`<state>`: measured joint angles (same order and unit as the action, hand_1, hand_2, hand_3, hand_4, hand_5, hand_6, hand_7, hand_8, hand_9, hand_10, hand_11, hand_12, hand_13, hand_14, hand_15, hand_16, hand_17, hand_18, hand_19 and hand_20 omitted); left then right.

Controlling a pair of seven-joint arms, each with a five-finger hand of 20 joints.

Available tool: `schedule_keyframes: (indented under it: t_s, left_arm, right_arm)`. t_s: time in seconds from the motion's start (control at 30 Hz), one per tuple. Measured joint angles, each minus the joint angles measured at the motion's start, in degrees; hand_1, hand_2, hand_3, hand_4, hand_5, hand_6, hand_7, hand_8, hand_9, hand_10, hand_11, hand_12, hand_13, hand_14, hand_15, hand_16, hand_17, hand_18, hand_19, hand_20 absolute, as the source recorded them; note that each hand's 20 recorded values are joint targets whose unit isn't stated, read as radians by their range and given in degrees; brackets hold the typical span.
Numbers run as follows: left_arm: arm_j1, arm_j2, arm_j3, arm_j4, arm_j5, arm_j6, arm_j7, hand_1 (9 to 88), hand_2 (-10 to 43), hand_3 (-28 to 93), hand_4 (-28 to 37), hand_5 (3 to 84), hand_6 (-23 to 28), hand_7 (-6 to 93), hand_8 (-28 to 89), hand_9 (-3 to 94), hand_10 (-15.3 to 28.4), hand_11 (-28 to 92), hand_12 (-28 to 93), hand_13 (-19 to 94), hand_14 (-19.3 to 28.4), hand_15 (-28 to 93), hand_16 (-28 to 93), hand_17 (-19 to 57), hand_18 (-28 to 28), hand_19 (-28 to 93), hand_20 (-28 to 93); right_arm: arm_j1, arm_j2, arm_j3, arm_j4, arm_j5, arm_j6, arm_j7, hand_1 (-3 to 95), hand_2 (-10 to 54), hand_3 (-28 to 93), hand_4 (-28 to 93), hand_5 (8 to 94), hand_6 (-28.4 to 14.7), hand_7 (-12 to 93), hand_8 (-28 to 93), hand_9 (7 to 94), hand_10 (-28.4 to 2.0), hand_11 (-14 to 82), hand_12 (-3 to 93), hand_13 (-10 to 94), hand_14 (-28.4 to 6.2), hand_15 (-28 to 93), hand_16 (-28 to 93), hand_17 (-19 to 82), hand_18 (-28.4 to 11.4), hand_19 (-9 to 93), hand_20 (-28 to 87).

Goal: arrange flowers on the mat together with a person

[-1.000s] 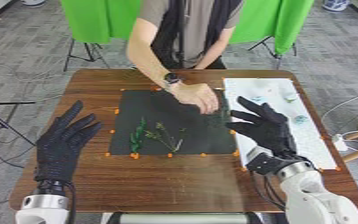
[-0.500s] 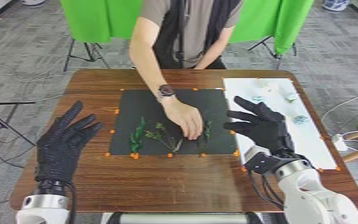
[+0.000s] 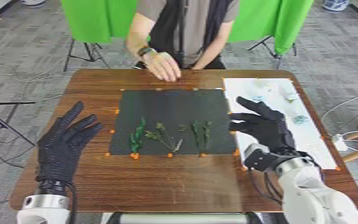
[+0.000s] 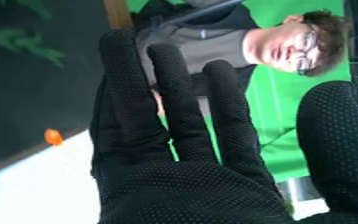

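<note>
The person's hand (image 3: 164,67) has withdrawn, the rightmost sprig (image 3: 206,133) runs near to far, the right hand (image 3: 270,132) part open.

In the head view, bright, even indoor light spreads over the grey floor (image 3: 24,65) and the brown table (image 3: 175,185), whose bare wood at 6 o'clock carries a faint sheen. The white mat (image 3: 312,137) at 3 o'clock is the brightest area, and the small pale things (image 3: 291,97) at 2 o'clock nearly melt into it. The dark mat (image 3: 167,107) at the centre gives back little light, its greenery low in contrast. In the right wrist view, the white surface glares at 8 o'clock, washed out, against deep gloom at 10 o'clock. The light's source cannot be told.
</note>
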<state>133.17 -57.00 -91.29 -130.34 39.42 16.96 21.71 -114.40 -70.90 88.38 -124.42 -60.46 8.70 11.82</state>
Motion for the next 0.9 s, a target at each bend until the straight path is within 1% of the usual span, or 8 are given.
schedule_keyframes:
  t_s: [0.1, 0.2, 0.37, 0.4, 0.5, 0.63, 0.73, 0.9]
  left_arm:
    - [-0.2, 0.2, 0.21, 0.0, -0.13, 0.15, 0.16, 17.5, 9.8, 75, -28.3, 34.7, 7.6, 9.3, -9, 36.9, 21.4, 23, 10, 29, 28.3, 48, -10, -6.4, 26.6, 62, -8]
    - [-0.3, 0.43, 0.39, 0.0, -0.26, 0.23, 0.4, 17.7, 9.8, 75, -28.3, 34.7, 7.7, 9.5, -9, 36.9, 21.4, 23, 10, 29, 28.4, 48, -10, -6.4, 26.6, 62, -8]
    - [-0.5, 0.83, 0.62, 0.0, -0.56, 0.64, 0.83, 18.0, 9.9, 75, -28.3, 34.7, 7.8, 9.6, -9, 36.9, 21.5, 23, 10, 29, 28.4, 48, -10, -6.4, 26.5, 61, -8]
    - [-0.5, 0.92, 0.69, 0.0, -0.61, 0.69, 0.9, 18.0, 9.9, 75, -28.3, 34.7, 7.9, 9.7, -9, 36.9, 21.5, 23, 10, 29, 28.4, 48, -10, -6.3, 26.4, 61, -8]
    - [-0.6, 1.11, 0.73, 0.0, -0.67, 0.78, 1.0, 18.1, 9.8, 76, -28.3, 34.8, 8.0, 9.8, -9, 36.9, 21.5, 23, 10, 29, 28.3, 48, -10, -6.4, 26.3, 61, -8]
    - [-0.7, 1.23, 0.73, -0.01, -0.7, 0.8, 1.05, 18.2, 9.7, 76, -28.3, 35.0, 8.1, 10.0, -9, 36.9, 21.5, 23, 10, 29, 28.3, 48, -10, -6.4, 26.3, 61, -8]
    - [-0.8, 1.24, 0.73, -0.01, -0.71, 0.8, 1.06, 18.2, 9.6, 76, -28.3, 35.0, 8.2, 10.1, -9, 36.9, 21.5, 23, 10, 29, 28.3, 49, -10, -6.5, 26.3, 61, -7]
    - [-1.2, 1.25, 0.73, -0.01, -0.7, 0.79, 1.02, 18.6, 9.5, 76, -28.3, 35.1, 8.3, 10.2, -9, 36.9, 21.5, 24, 10, 29, 28.3, 49, -10, -6.5, 26.3, 61, -7]
  right_arm:
    - [1.1, 2.3, -3.0, -0.4, -6.8, 8.5, 2.6, 20.4, 5.1, 83, -28, 49.9, -3.4, 13, -13, 65.7, -20.0, 25.8, 12.8, 60, -19.8, 61, 7, 16, -23.5, 67, 20]
    - [2.8, 4.9, -5.8, -0.6, -16.6, 16.2, 9.2, 22.6, 3.4, 83, -28, 50.0, -3.2, 13, -13, 68.6, -19.8, 27.7, 13.3, 63, -18.3, 62, 7, 18, -23.7, 70, 18]
    - [7.7, 8.5, -9.2, 1.2, -31.3, 22.1, 23.2, 24.8, 2.2, 82, -28, 49.5, -2.5, 13, -13, 70.7, -19.5, 28.9, 13.6, 66, -17.0, 62, 7, 20, -23.4, 73, 16]
    - [9.2, 9.2, -10.3, 1.9, -33.7, 22.7, 26.0, 25.2, 1.8, 81, -27, 49.3, -2.3, 12, -13, 70.9, -19.3, 28.9, 13.6, 66, -16.8, 62, 7, 20, -23.4, 74, 13]
    - [13.7, 10.7, -12.7, 4.0, -40.8, 22.0, 34.2, 26.5, 0.3, 81, -27, 48.3, -1.7, 12, -13, 71.1, -19.0, 28.7, 13.6, 67, -16.2, 61, 7, 20, -23.4, 76, 10]
    - [17.8, 11.4, -13.0, 6.1, -52.2, 13.0, 42.3, 28.3, -1.7, 81, -27, 46.9, -1.0, 12, -13, 71.0, -18.3, 28.3, 13.4, 68, -15.7, 61, 7, 21, -23.5, 77, 9]
    - [19.7, 12.1, -14.0, 7.8, -60.5, 6.9, 44.5, 29.6, -3.2, 81, -27, 46.5, -0.6, 12, -13, 70.7, -18.1, 27.7, 13.2, 68, -15.3, 59, 7, 21, -23.5, 77, 8]
    - [22.2, 13.0, -17.2, 11.3, -68.3, 4.1, 46.1, 31.1, -5.2, 82, -28, 47.3, 0.2, 12, -13, 71.1, -17.0, 26.4, 12.9, 68, -14.7, 56, 7, 20, -23.6, 77, 6]
